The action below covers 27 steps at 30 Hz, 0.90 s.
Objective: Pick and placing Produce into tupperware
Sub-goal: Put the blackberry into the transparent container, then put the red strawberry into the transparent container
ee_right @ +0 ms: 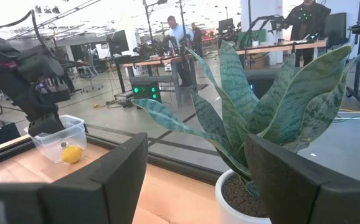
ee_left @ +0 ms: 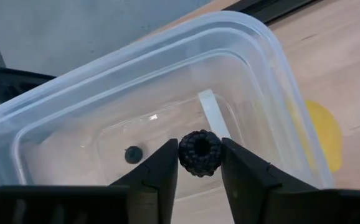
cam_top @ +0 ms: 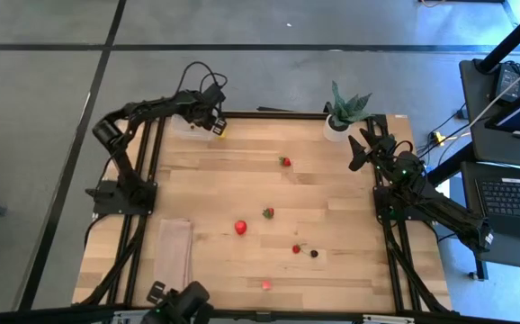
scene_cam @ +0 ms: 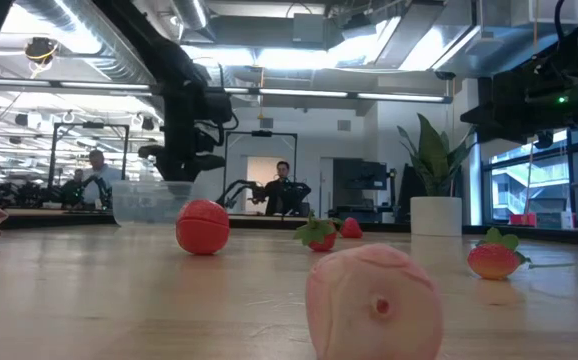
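The left end effector (ee_left: 198, 163) is clamped on a dark blackberry (ee_left: 200, 152), the fruit pinched between its two dark fingers (ee_left: 158, 168) directly above the open tupperware (ee_left: 74, 118). Inside the tupperware, on its clear floor, lies one small dark berry (ee_left: 133, 154). Just beside the tupperware's outer wall sits a yellow fruit (ee_left: 324, 134), touching or nearly touching it. The tupperware stands at the far left corner of the worktop (cam_top: 242, 193), with the left arm folded over it.

Out from the tupperware toward the middle of the worktop lies a small strawberry (cam_top: 285, 162). Farther from the tupperware, past the middle, are a round red fruit (cam_top: 240, 228) and another strawberry (cam_top: 267, 213) close together. Beyond those, a tiny red piece (cam_top: 296, 248) and a dark berry (cam_top: 314, 254) lie next to each other, and a pale pink fruit (cam_top: 265, 284) rests near the near edge, farthest from the tupperware. A tan cloth (cam_top: 175, 250) lies along the left side, well apart from the tupperware.

The right end effector (cam_top: 357, 151) waits with its fingers spread wide apart and nothing between them, across the worktop from the tupperware, beside a spiky green plant (cam_top: 348, 106) in a white pot (cam_top: 336, 126).
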{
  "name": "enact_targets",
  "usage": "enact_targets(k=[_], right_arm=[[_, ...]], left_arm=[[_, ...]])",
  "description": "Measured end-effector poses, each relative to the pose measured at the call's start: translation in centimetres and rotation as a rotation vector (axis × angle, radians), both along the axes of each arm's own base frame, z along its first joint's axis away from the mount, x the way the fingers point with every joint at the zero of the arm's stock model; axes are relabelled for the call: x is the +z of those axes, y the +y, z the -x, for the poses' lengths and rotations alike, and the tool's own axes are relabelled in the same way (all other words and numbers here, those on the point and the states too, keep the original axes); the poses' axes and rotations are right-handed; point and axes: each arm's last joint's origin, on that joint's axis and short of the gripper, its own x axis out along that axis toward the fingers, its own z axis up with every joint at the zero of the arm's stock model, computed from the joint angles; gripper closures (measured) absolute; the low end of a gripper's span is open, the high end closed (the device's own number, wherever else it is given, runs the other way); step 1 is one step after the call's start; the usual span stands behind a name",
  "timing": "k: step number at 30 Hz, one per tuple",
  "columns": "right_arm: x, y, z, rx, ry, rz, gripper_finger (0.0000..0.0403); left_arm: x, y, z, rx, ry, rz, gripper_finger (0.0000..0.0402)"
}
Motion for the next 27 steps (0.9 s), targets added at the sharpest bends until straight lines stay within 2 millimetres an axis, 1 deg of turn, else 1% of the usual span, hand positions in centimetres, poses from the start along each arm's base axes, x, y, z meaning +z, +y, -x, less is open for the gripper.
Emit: enact_targets(k=[6, 12, 14, 17, 20, 23, 27], right_arm=[[0.0, 0.0, 0.0, 0.000, 0.000, 0.000, 0.0134], [0.0, 0.0, 0.0, 0.000, 0.001, 0.001, 0.0134], [0.0, 0.0, 0.0, 0.000, 0.001, 0.000, 0.0134], [0.0, 0.0, 0.0, 0.000, 0.001, 0.001, 0.0134], [0.0, 0.0, 0.0, 0.000, 0.001, 0.001, 0.0134], [0.0, 0.0, 0.0, 0.000, 0.002, 0.002, 0.0134], [0.0, 0.0, 0.0, 0.000, 0.001, 0.001, 0.0134]], left_arm=[[-0.1, 0.0, 0.0, 0.000, 0.005, -0.001, 0.0253], [0.0, 0.0, 0.1, 0.000, 0.010, -0.001, 0.0242], [0.6, -0.2, 0.3, -0.009, 0.006, -0.008, 0.0243], [2.7, -0.8, 0.5, -0.036, -0.043, -0.052, 0.0248], [5.9, -1.6, 0.5, -0.125, -0.123, -0.113, 0.0252], [9.5, -3.0, 0.4, -0.240, -0.239, -0.175, 0.0256], [13.2, -5.3, 0.3, -0.364, -0.398, -0.244, 0.0259]])
